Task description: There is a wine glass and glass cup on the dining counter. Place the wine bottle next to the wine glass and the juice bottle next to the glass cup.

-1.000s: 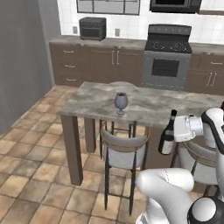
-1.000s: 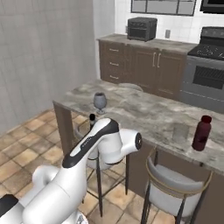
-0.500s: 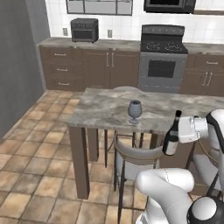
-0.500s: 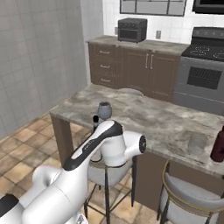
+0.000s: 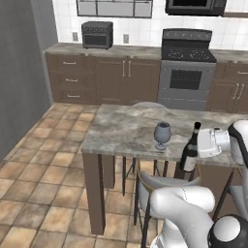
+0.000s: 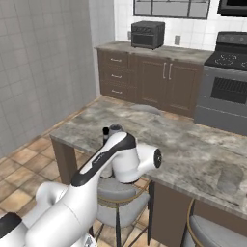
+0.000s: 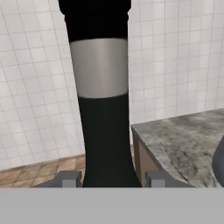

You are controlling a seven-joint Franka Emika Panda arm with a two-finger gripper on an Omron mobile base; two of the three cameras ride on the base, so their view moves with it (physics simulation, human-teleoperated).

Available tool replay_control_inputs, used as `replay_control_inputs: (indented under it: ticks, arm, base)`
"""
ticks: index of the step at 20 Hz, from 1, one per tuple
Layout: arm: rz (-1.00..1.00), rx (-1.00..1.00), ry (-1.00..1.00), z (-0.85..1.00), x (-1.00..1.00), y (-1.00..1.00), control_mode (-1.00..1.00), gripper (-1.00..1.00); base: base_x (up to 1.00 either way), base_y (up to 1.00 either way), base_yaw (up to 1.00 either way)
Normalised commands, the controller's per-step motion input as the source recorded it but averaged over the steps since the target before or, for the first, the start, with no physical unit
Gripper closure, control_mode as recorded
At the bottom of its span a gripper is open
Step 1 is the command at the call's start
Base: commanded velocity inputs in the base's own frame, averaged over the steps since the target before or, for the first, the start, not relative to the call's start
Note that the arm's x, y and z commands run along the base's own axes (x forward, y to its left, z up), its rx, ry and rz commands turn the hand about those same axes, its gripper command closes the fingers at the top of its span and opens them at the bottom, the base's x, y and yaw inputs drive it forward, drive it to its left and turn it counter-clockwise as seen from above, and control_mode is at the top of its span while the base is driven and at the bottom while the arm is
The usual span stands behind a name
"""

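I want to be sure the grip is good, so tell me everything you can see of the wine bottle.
The wine bottle is tall, slim and dark green-black, with a long narrow neck and dark cap; the hand view shows a pale grey label band around its neck. It stands upright, held at its body by the tool, a finger on either side. In the left base view it sits at the dining counter's near edge, right of the wine glass and apart from it.

The wine bottle [image 7: 103, 109] is cut off at top and bottom in the hand view
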Motion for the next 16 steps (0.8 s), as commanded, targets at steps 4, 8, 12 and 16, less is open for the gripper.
replay_control_inputs:
  ticks: [4,8,12,16]
  arm:
    - [0.0,0.0,0.0,0.0,0.0,0.0,1.0,1.0]
    - [0.0,0.0,0.0,0.0,0.0,0.0,1.0,1.0]
    - [0.0,0.0,0.0,0.0,0.0,0.0,1.0,1.0]
    - [0.0,0.0,0.0,0.0,0.0,0.0,1.0,1.0]
  base:
    - [0.42,0.0,0.0]
    - [0.14,0.0,-0.01]
    - [0.0,0.0,0.0]
    - [0.0,0.0,0.0]
